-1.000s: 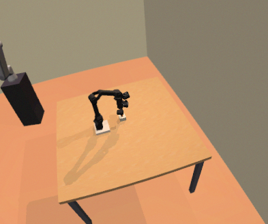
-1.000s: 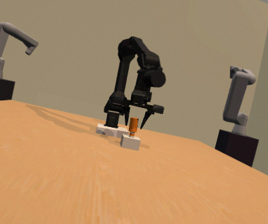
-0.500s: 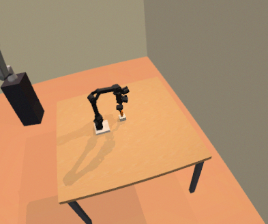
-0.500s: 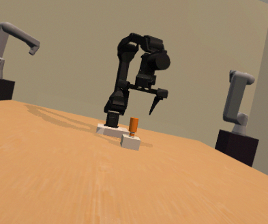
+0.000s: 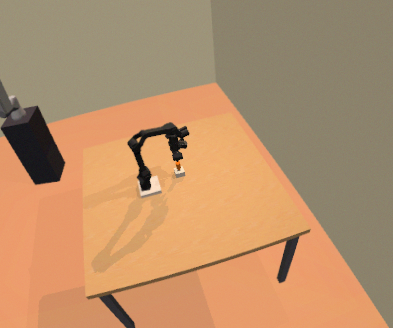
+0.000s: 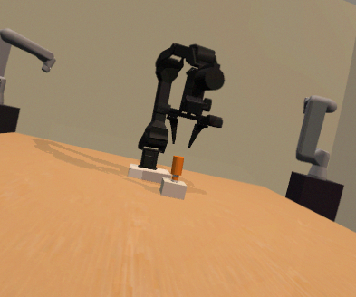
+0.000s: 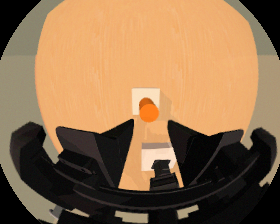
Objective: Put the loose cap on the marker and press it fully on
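Note:
The orange cap (image 5: 178,164) (image 6: 178,166) (image 7: 149,113) sits upright on top of the marker. Only a short grey band of the marker (image 6: 175,178) shows between the cap and the white holder block (image 5: 179,174) (image 6: 172,189) (image 7: 136,95). Whether the cap is fully clicked on cannot be told. My gripper (image 6: 182,145) (image 7: 151,123) is open, pointing down, with nothing between its fingers. In the exterior view its fingertips are above the cap, clear of it. The cap stands free of both fingers.
The arm's white base plate (image 5: 154,187) (image 6: 136,171) (image 7: 150,159) is close behind the holder block on the wooden table (image 5: 203,225) (image 6: 116,235). Grey arms on dark pedestals (image 5: 38,145) (image 6: 315,192) stand beyond the table.

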